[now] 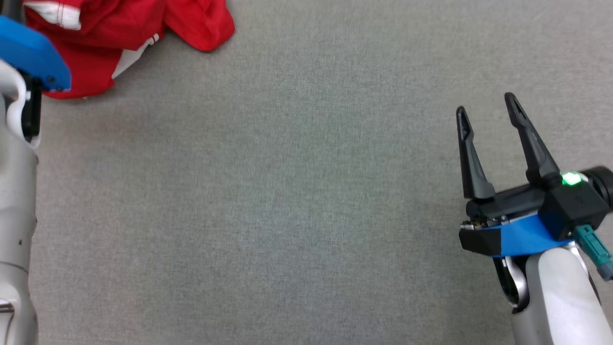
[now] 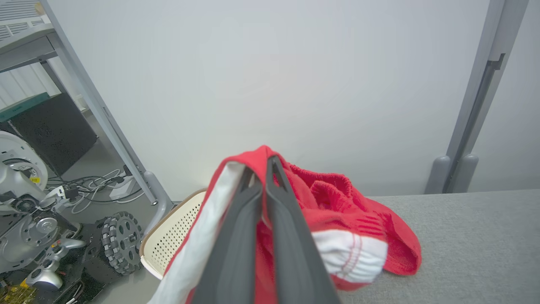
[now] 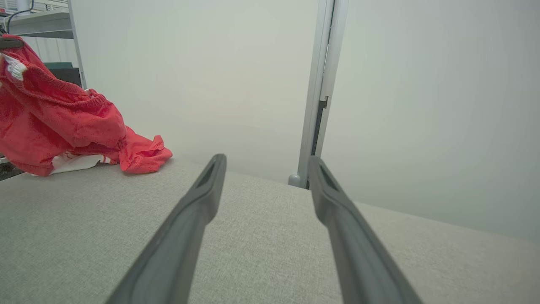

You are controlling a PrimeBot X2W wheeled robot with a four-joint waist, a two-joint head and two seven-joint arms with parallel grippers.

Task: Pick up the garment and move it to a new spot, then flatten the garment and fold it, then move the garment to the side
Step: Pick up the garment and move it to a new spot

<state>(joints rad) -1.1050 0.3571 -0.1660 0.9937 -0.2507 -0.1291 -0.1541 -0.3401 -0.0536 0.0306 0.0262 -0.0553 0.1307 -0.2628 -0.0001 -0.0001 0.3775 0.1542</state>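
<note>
A soft red cloth garment with white bands sits in a crumpled heap at the far left corner of the flat grey cloth-covered bench. The left gripper has its jaws squeezed together on a fold of the garment (red on one side, white on the other). The right gripper is well apart from it, over the bare bench on the right side. Its jaws are wide apart with nothing between them.
</note>
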